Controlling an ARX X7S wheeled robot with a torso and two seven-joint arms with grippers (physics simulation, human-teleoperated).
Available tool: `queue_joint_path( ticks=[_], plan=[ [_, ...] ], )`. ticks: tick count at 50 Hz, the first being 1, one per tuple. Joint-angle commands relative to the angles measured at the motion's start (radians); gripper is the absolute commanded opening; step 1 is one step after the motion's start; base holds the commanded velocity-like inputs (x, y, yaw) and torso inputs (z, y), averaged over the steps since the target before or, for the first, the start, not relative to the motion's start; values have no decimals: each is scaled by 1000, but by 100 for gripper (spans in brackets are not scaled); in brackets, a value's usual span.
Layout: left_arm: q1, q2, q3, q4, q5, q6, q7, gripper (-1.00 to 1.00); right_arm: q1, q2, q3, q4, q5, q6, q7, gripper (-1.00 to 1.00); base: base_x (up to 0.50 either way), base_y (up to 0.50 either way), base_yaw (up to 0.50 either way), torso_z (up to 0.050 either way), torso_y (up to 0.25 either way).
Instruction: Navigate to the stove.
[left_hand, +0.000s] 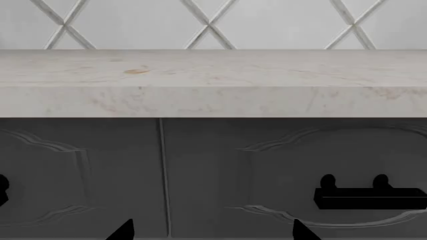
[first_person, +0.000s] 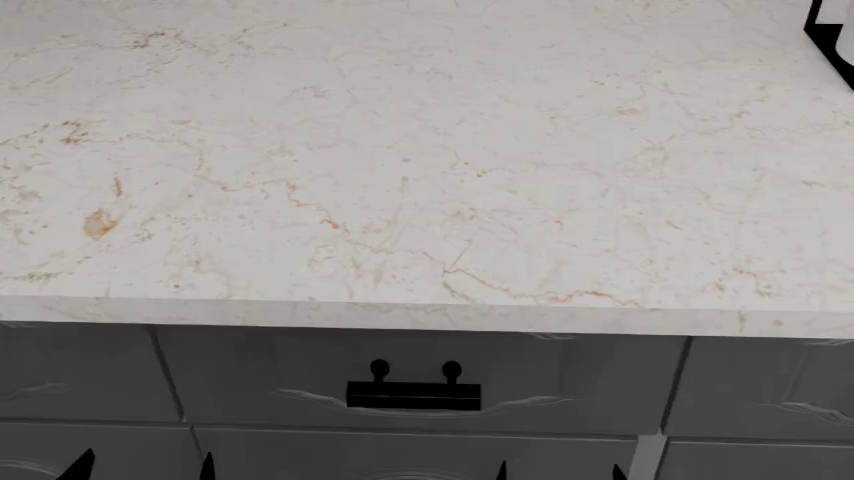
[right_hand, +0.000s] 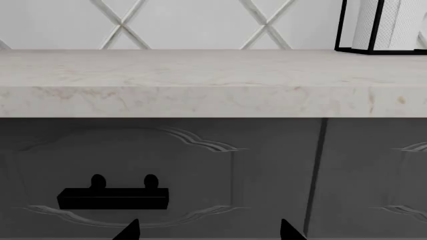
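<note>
The stove is out of view in every frame. I face a pale marble countertop (first_person: 400, 150) over dark grey cabinet fronts. My left gripper (left_hand: 212, 231) is open and empty, its fingertips pointing at a cabinet front below the counter edge; its tips show at the bottom of the head view (first_person: 140, 468). My right gripper (right_hand: 208, 230) is open and empty, also facing a cabinet front; its tips show in the head view (first_person: 558, 470) too.
A drawer with a black bar handle (first_person: 414, 393) sits under the counter edge; it also shows in the left wrist view (left_hand: 370, 197) and the right wrist view (right_hand: 113, 196). A black wire holder with a white paper roll (right_hand: 383, 25) stands on the counter at the right, its corner showing in the head view (first_person: 834, 35). A diamond-tiled wall (left_hand: 213, 22) backs the counter.
</note>
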Motion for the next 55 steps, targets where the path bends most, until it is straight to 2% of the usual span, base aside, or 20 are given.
queue_joint_path(
  ticks=[1, 10, 12, 15, 20, 55],
  plan=[
    [0, -27, 32, 2, -27, -1, -32, 100, 1, 30, -36, 0, 30, 1, 36, 100, 0, 0, 0, 0, 0],
    [-19, -46, 59, -34, -28, 21, -75, 100, 13, 48, -63, 10, 46, 5, 66, 100, 0, 0, 0, 0, 0],
    [-29, -46, 68, -47, 15, 6, -120, 100, 10, 52, -71, 10, 41, -5, 74, 100, 0, 0, 0, 0, 0],
    [-36, -54, 62, -39, -44, -19, -89, 100, 9, 57, -81, 11, 34, -17, 85, 100, 0, 0, 0, 0, 0],
    [-32, -63, 74, -44, -50, 12, -93, 100, 15, 63, -90, 17, 36, -13, 100, 100, 0, -41, 0, 0, 0],
    [-34, -105, 121, -35, -90, -6, -139, 100, 22, 98, -142, 22, 54, -16, 166, 100, -54, -498, 0, 0, 0]
  ],
)
